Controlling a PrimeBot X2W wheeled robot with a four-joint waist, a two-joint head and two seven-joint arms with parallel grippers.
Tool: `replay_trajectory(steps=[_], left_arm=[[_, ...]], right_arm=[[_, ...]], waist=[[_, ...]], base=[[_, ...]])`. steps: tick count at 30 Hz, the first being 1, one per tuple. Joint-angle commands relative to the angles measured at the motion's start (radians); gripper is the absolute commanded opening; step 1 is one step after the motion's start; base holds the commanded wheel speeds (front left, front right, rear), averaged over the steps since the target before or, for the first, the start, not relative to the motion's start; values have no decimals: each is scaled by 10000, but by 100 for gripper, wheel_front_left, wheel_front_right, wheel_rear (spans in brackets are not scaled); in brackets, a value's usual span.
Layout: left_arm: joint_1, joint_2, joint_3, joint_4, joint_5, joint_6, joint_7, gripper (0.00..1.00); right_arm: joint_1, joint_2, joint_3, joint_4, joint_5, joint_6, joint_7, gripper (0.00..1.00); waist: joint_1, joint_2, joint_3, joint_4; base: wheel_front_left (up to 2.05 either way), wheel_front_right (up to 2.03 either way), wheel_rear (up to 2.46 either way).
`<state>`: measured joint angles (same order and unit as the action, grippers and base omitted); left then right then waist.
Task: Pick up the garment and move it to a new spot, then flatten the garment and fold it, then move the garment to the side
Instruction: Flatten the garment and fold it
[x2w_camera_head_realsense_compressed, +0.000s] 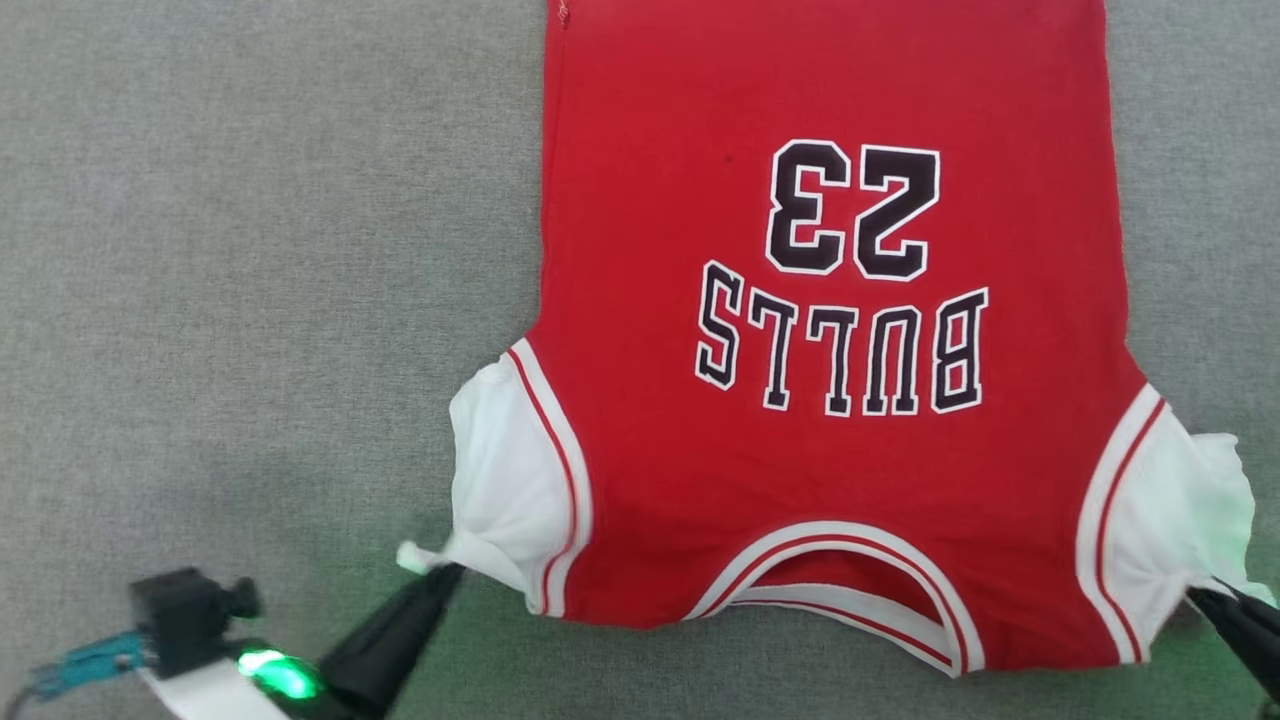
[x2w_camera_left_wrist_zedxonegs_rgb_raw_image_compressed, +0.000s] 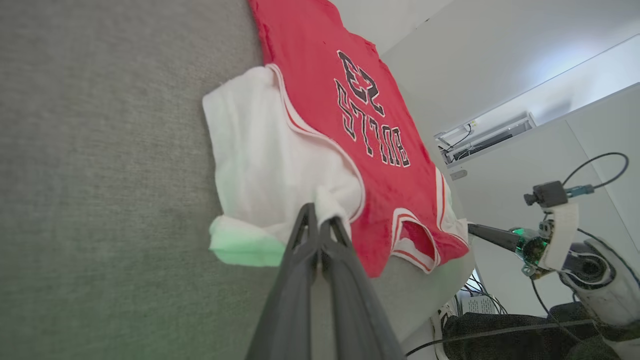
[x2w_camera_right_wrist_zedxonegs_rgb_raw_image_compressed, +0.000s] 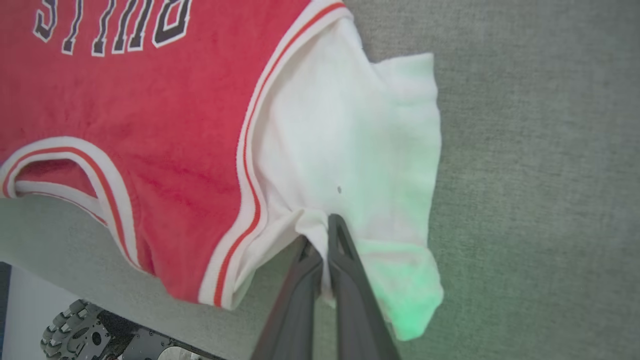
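Red garment (x2w_camera_head_realsense_compressed: 640, 250) lies flat, print up, on grey felt surface (x2w_camera_head_realsense_compressed: 250, 250), collar nearest the robot. Jaws of left gripper (x2w_camera_head_realsense_compressed: 445, 568) closed tight, pinching left sleeve (x2w_camera_head_realsense_compressed: 495, 480); right gripper (x2w_camera_head_realsense_compressed: 1200, 597) likewise pinches right sleeve (x2w_camera_head_realsense_compressed: 1190, 500).

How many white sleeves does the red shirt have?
2. The left sleeve is pinched in the left hand; the right sleeve is pinched in the right hand.
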<state>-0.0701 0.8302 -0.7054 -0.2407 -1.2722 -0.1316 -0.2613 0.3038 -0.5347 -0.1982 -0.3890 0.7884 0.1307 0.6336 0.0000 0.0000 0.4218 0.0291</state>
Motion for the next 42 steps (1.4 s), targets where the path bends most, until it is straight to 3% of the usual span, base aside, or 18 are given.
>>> replay_trajectory(steps=[1, 9, 19, 20, 21, 22, 27, 33, 39, 42], left_arm=[[-154, -149, -141, 53, 151, 23, -52, 0], [-1134, -989, -760, 1577, 243, 23, -52, 0], [-1742, -1458, -1008, 2999, 684, 23, -17, 0], [-1765, -1491, -994, 3024, 691, 23, -14, 0], [-1773, -1506, -974, 3037, 701, 23, -8, 0], [-1787, -1508, -961, 3028, 729, 23, -2, 0], [-1778, -1581, -878, 2747, 795, 22, -2, 0], [-1542, -1719, -752, 2339, 1088, 16, -9, 0], [-1804, -1886, -1040, 2036, 1395, 14, -28, 0], [-2070, -1945, -1185, 1910, 1457, 16, -29, 0]], right_arm=[[-255, 13, 128, 94, -45, -1, 36, 0], [-1592, -295, 1666, 2008, -431, -4, 12, 0], [-2683, -374, 3348, 3748, -947, -49, -604, 0], [-2760, -357, 3317, 3787, -981, -51, -753, 18], [-2855, -282, 3143, 3810, -977, -78, -898, 68], [-2907, -273, 3001, 3754, -974, -86, -977, 100], [-2448, -483, 2148, 2450, -616, -94, -907, 100], [-1702, -642, -100, -9, 6, 0, -367, 100], [-2811, -1046, -1577, -577, 220, 0, 727, 100], [-4138, -1575, -1678, -214, 356, 0, 1528, 100]], waist=[[0, 0, -5, -35], [0, 0, 127, -12], [0, 0, 481, -51], [0, 0, 504, -66], [0, 0, 522, -88], [0, 0, 545, -103], [0, 0, 615, -47], [0, 0, 636, 214], [0, 0, 873, 767], [0, 0, 1175, 1127]], base=[[0, 0, 0], [0, 0, 0], [0, 0, 0], [0, 0, 0], [0, 0, 0], [0, 0, 0], [0, 0, 0], [0, 0, 0], [0, 0, 0], [0, 0, 0]])
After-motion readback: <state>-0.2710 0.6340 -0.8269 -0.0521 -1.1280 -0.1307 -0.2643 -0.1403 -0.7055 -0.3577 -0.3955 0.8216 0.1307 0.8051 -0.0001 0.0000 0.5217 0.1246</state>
